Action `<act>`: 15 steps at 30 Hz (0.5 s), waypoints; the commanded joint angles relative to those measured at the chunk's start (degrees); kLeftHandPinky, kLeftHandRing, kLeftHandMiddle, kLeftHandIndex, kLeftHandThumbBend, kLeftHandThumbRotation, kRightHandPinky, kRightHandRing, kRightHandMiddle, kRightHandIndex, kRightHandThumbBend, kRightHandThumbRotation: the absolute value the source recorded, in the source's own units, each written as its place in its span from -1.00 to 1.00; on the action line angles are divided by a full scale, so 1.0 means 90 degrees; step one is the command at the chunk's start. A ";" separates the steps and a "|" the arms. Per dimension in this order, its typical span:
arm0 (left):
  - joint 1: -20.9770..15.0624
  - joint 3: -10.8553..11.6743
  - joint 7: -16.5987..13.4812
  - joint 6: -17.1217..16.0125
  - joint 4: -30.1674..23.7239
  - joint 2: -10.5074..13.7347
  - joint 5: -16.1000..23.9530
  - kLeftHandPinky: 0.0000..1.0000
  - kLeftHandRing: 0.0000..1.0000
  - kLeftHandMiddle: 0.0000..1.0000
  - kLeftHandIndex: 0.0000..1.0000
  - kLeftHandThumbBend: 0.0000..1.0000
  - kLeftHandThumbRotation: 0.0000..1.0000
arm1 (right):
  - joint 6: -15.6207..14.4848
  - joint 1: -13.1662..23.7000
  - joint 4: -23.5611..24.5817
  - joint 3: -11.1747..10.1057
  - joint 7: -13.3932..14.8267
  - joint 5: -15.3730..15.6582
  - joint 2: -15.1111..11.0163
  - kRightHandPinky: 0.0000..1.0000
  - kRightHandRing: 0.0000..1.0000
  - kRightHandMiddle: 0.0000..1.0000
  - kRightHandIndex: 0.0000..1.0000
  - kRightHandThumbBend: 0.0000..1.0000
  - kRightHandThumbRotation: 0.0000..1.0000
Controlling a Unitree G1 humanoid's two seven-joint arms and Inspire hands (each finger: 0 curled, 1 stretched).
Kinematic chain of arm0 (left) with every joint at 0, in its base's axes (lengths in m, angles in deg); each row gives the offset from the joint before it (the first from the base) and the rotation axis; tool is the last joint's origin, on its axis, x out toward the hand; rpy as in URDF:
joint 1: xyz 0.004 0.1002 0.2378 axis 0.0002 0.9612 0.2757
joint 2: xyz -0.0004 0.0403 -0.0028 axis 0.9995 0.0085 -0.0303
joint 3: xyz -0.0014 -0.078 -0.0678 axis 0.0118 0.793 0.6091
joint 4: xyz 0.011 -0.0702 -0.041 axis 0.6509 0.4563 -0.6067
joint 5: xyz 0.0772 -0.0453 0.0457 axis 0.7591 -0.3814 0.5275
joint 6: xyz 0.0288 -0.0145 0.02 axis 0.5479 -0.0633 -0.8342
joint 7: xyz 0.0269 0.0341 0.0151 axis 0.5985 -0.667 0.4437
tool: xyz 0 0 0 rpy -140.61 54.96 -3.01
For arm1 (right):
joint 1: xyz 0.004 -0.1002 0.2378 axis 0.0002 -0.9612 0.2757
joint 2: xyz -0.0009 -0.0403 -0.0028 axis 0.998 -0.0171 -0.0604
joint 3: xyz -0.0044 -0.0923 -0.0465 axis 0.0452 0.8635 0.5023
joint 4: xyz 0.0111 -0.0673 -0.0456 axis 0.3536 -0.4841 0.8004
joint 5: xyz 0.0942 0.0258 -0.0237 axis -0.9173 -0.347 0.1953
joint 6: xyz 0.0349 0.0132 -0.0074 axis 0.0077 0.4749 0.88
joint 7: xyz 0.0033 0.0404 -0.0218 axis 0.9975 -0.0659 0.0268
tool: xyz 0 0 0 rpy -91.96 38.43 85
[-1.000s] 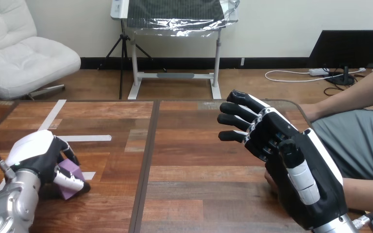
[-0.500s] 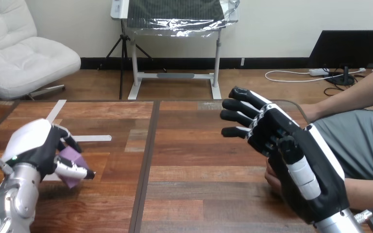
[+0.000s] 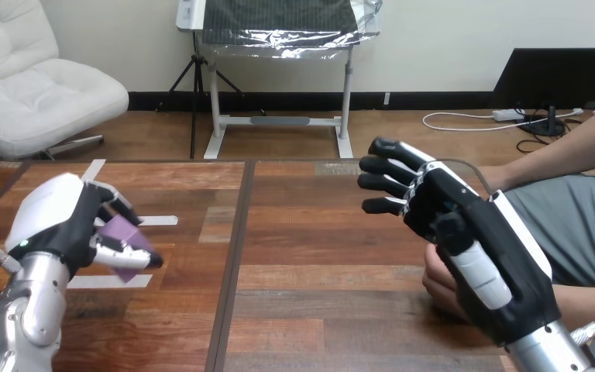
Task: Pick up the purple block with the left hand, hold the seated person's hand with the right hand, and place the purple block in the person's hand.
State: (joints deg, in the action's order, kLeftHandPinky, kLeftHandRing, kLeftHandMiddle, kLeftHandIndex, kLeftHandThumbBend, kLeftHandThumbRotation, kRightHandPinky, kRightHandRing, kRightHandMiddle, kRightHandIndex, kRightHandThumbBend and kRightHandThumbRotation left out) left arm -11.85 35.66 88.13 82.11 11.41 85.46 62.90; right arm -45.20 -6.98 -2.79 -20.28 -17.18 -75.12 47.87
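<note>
The purple block [image 3: 126,242] is off the table at the left, pinched between the thumb and curled fingers of my left hand [image 3: 58,229]. At the right my right hand [image 3: 465,232] hovers above the table with its fingers straight and spread, pointing left. The person's hand [image 3: 440,283] lies low at the table's right edge, just under and behind my right hand and largely hidden by it. I cannot tell whether the two touch; my fingers are not curled round it.
White tape strips [image 3: 151,221] mark the wooden table at the left, one under the lifted block. A dark seam [image 3: 235,248] runs down the table's middle. The person's other forearm [image 3: 558,159] reaches in at the upper right.
My left hand has lifted the purple block off the table and carried it up and a little right. My right hand has drifted slightly right and up, uncovering more of the person's hand.
</note>
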 commanded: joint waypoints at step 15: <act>0.0480 0.0706 0.0065 0.0141 -0.2282 -0.0291 -0.0326 -0.42 -0.26 -0.11 -0.08 0.35 -1.00 | 0.0530 0.1153 -0.0777 -0.0538 0.0375 0.0716 -0.0632 0.53 0.63 0.66 0.67 0.75 0.65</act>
State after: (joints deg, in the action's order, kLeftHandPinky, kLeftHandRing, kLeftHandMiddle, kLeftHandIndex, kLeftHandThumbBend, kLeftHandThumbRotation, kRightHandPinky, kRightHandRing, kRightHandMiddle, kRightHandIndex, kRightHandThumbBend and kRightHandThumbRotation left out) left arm -6.84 39.02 88.92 83.55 -1.23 83.38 60.75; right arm -43.25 -3.38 -8.19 -22.83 -14.95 -69.69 44.45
